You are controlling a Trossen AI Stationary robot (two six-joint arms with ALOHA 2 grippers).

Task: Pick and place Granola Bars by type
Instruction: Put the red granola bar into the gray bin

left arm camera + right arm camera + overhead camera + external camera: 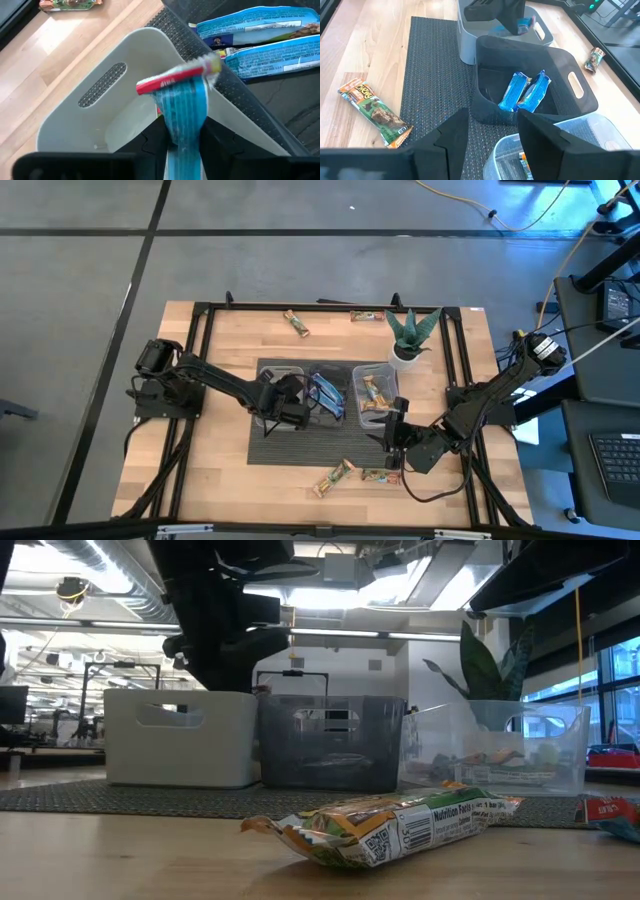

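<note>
My left gripper point(290, 408) is shut on a light-blue granola bar point(182, 107) with a red end, above the white bin point(100, 120). From the right wrist view the same bar point(525, 23) hangs over that bin point(470, 40). The dark middle bin point(570, 107) holds two shiny blue bars point(525, 92), lying on its floor. Tan bars point(374, 391) lie in the clear bin point(388, 370). My right gripper point(492, 145) stands open near the mat's right front, with nothing between its fingers. My left gripper pinches the light-blue bar by its near end point(184, 137) between its two fingers. The fingers slant downward from the table's left and lie along the bar. The bar sticks out past the fingertips, red sealed end point(170, 82) foremost, lifted clear above the white bin's inside.
Loose bars lie on the wood: two near the front edge point(333, 478) point(380, 476) and two at the back point(295, 323) point(365, 315). A potted plant point(410, 335) stands at the back right. The three bins sit on a dark mat point(430, 80).
</note>
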